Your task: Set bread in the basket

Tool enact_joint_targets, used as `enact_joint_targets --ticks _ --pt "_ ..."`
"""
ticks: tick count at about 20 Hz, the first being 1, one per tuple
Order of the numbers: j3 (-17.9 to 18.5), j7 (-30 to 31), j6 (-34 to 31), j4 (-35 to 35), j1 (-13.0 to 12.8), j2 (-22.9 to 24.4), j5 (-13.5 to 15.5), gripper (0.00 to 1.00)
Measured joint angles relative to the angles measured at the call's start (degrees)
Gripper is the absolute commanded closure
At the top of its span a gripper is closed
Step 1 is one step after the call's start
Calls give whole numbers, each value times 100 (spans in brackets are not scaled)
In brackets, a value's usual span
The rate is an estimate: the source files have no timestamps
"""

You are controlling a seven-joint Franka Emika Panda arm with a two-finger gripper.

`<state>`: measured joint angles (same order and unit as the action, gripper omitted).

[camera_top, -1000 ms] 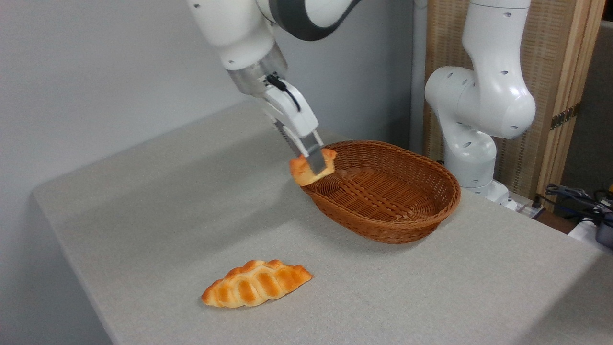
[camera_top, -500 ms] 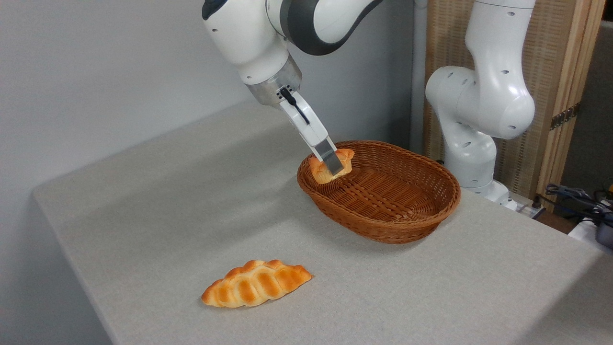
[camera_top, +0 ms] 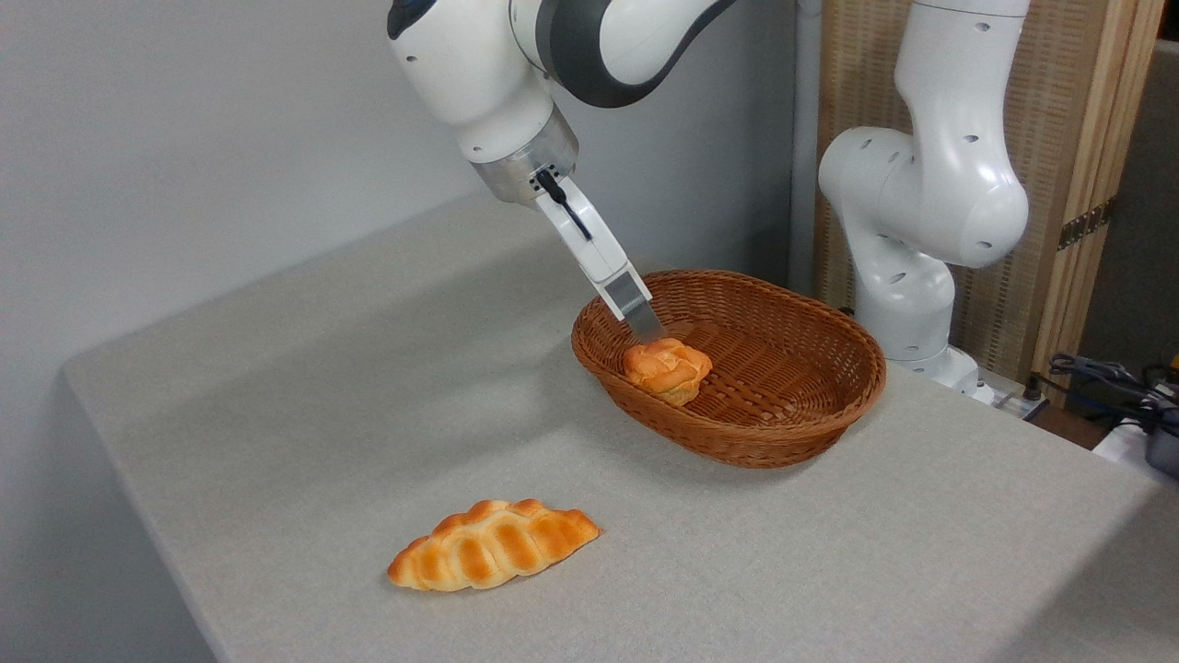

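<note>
one bread (camera_top: 667,369) in one basket (camera_top: 834,405), one braided loaf (camera_top: 493,544) on table (camera_top: 276,387), hand (camera_top: 647,330) grip state unclear

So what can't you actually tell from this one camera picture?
- Gripper: only one finger shows edge-on, so open or shut is unclear.
- Whether that finger touches the bread lying in the basket: too close to tell.
- Basket's near inner wall: hidden by its own rim.
- Cables at right: cut off by the frame edge.
</note>
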<state>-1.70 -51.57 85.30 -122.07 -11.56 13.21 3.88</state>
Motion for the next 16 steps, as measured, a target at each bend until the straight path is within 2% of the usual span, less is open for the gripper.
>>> enact_joint_targets --ticks 4,10,16 --pt "2 0 496 167 0 2 0 0" --pt "103 32 1577 479 39 -18 -6 0" --pt "356 594 2369 851 100 -372 -6 0"
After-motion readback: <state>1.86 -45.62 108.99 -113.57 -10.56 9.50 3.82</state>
